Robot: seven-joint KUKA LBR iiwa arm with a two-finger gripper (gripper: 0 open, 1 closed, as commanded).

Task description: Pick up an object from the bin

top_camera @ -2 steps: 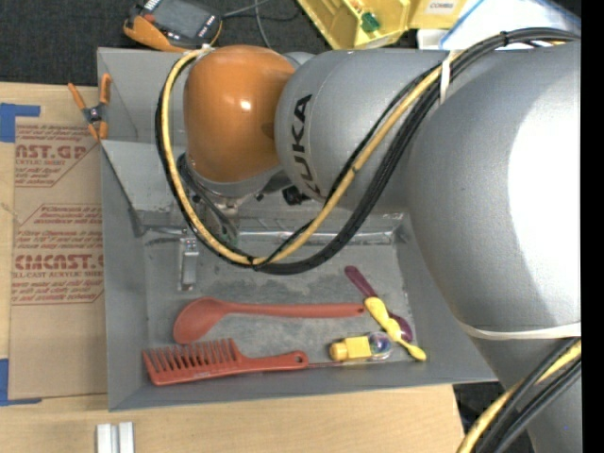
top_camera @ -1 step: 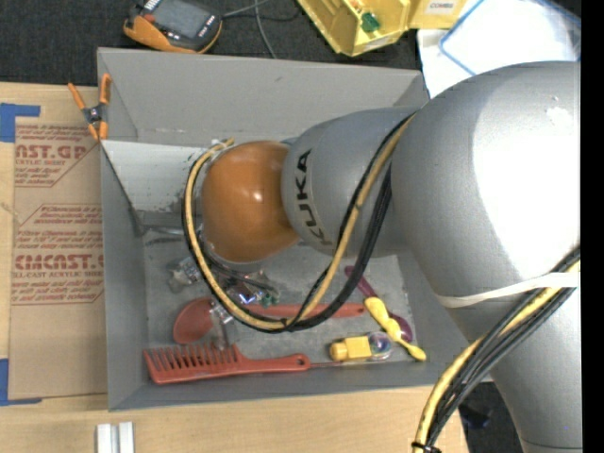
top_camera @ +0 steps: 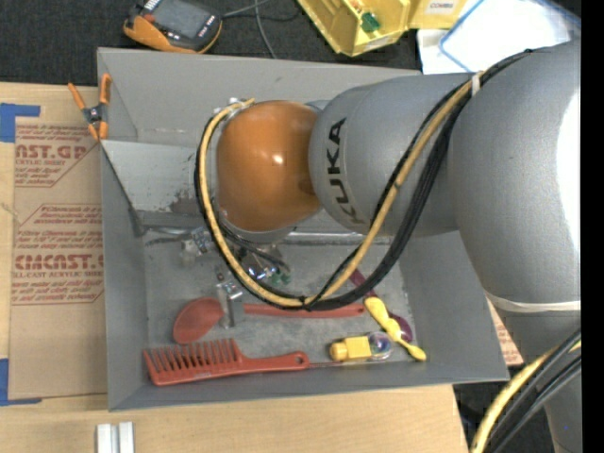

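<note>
My gripper point(top_camera: 229, 300) reaches down under the orange wrist cover in the bin's middle. Its metal tip stands right at the neck of a red spoon point(top_camera: 196, 320), whose round head lies to the lower left and whose thin handle runs right along the floor. A red comb point(top_camera: 222, 360) lies just below, along the bin's front wall, teeth pointing up. I see nothing held in the gripper.
To the right of the comb lie a small yellow block-shaped toy point(top_camera: 352, 349), a yellow curved piece point(top_camera: 394, 332) and something purple point(top_camera: 403, 326) beside it. The arm and its yellow-black cables cover the bin's right and back parts.
</note>
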